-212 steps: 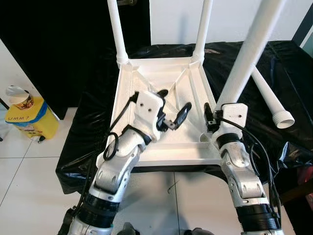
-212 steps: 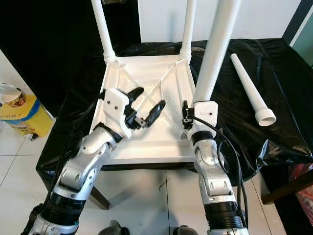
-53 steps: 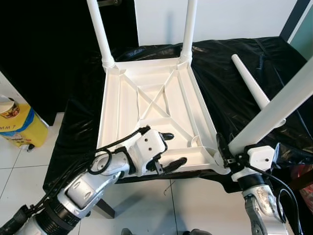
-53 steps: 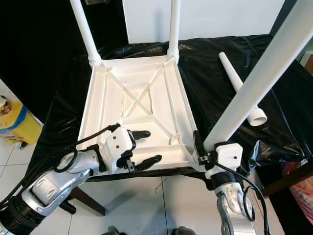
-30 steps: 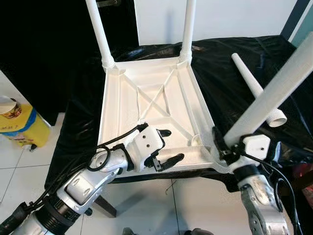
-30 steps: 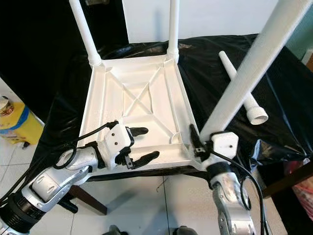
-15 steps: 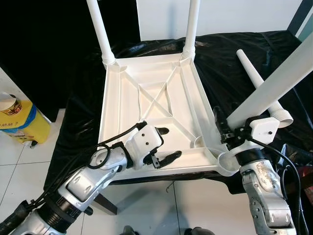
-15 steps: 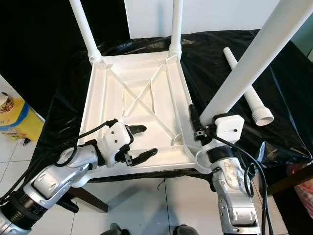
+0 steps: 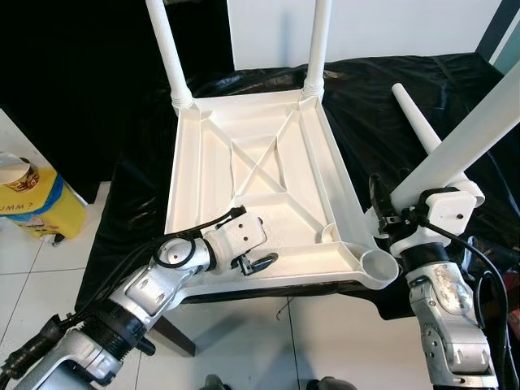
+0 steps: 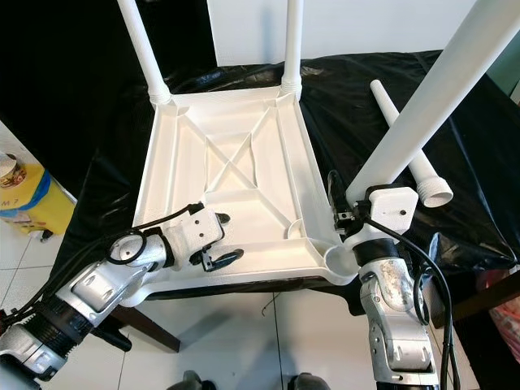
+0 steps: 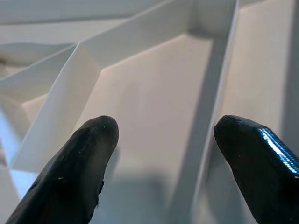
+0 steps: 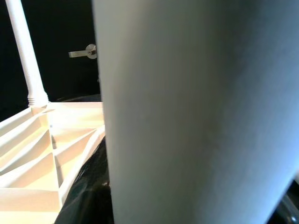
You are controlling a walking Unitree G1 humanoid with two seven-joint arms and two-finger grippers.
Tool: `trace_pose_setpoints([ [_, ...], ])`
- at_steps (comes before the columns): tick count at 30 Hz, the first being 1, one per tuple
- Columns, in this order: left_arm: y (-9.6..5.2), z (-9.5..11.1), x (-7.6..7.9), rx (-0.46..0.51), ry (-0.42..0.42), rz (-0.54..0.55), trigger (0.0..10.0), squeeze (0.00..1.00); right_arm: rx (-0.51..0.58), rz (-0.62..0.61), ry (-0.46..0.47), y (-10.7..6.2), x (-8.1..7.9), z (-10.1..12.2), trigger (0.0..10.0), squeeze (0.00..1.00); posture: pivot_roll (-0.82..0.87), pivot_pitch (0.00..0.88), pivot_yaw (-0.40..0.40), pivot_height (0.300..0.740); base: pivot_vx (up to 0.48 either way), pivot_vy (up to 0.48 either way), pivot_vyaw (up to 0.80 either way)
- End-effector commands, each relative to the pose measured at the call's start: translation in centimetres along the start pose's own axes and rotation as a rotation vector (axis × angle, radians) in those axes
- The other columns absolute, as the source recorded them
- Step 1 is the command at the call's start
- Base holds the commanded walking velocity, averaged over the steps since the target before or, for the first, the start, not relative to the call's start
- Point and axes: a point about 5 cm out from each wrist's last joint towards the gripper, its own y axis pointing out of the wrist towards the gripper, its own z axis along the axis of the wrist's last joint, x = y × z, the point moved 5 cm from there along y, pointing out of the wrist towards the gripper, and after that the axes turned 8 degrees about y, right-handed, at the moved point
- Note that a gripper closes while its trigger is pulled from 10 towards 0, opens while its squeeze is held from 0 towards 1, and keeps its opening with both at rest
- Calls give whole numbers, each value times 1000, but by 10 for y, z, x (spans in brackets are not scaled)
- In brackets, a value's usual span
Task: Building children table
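Observation:
The white table top (image 9: 244, 154) lies upside down on a black-covered surface. Two white legs stand in its far corners, the left one (image 9: 169, 49) and the right one (image 9: 317, 41). My right gripper (image 9: 388, 219) is shut on a third white leg (image 9: 467, 138). This leg leans up to the right, its lower end just above and beside the bare near-right corner socket (image 9: 378, 264). A loose leg (image 10: 404, 134) lies on the black cloth behind it. My left gripper (image 9: 253, 261) is open, low over the top's near rim; its fingertips (image 11: 79, 177) straddle a rib.
A yellow container (image 9: 36, 207) with a cup on it stands on the white tile floor at the left. The black cloth (image 9: 138, 195) hangs over the support's edges. Behind are a dark wall and a door handle (image 12: 86, 50).
My left gripper has sunk toward the near rim and its fingers have stayed open. My right gripper has shifted the held leg slightly right, off the corner socket.

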Motion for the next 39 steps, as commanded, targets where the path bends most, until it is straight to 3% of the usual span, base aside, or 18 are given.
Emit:
trace_pose_setpoints([
  [1, 1, -8, -15, -52, 20, 131, 10000, 0, -7, -4, -3, 0, 0, -1, 10000, 0, -79, 100, 35, 740, 0, 0, 0],
  [9, -2, -29, -58, -162, 62, 291, 10000, 0, -14, -11, 5, 2, -1, -3, 10000, 0, -81, 102, 35, 740, 0, 0, 0],
  [13, -4, -33, -65, -179, 76, 311, 10000, 0, -14, -10, 9, 2, -3, -3, 10000, 0, -82, 102, 34, 740, 0, 0, 0],
  [14, -11, -42, -80, -219, 107, 337, 10000, 0, -15, -8, 14, 2, -4, -3, 10000, 0, -85, 102, 35, 740, 0, 0, 0],
  [21, -23, -51, -93, -256, 144, 337, 10000, 0, -16, -8, 12, 3, -3, -3, 10000, 0, -88, 101, 35, 740, 0, 0, 0],
  [28, -25, -52, -88, -234, 152, 268, 10000, 0, -21, -7, 15, 3, -4, -5, 10000, 0, -85, 98, 34, 740, 0, 0, 0],
  [30, -23, -35, -73, -119, 91, 161, 10000, 0, -27, 3, 17, 4, -5, -6, 10000, 0, -83, 96, 31, 740, 0, 0, 0],
  [31, -24, -8, -61, 32, 50, 84, 10000, 0, -32, 19, 18, 5, -6, -6, 10000, 0, -81, 93, 27, 740, 0, 0, 0],
  [32, -25, 1, -57, 82, 38, 63, 10000, 0, -34, 25, 17, 6, -6, -6, 10000, 0, -81, 93, 27, 740, 0, 0, 0],
  [33, -25, 1, -57, 82, 38, 63, 10000, 0, -34, 25, 17, 6, -6, -6, 10000, 0, -81, 93, 27, 740, 0, 0, 0],
  [35, -27, 26, -54, 208, -22, 47, 10000, 0, -40, 54, 10, 7, -6, -5, 10000, 0, -78, 88, 20, 740, 0, 0, 0],
  [36, -27, 26, -54, 208, -22, 47, 10000, 0, -40, 54, 10, 7, -6, -5, 10000, 0, -78, 88, 20, 740, 0, 0, 0],
  [37, -30, 45, -51, 296, -46, 28, 10000, 0, -53, 106, -4, 9, -6, -4, 10000, 0, -77, 87, 15, 740, 0, 0, 0],
  [39, -30, 51, -50, 321, -52, 17, 10000, 0, -60, 128, -10, 10, -6, -4, 10000, 0, -77, 85, 13, 740, 0, 0, 0],
])
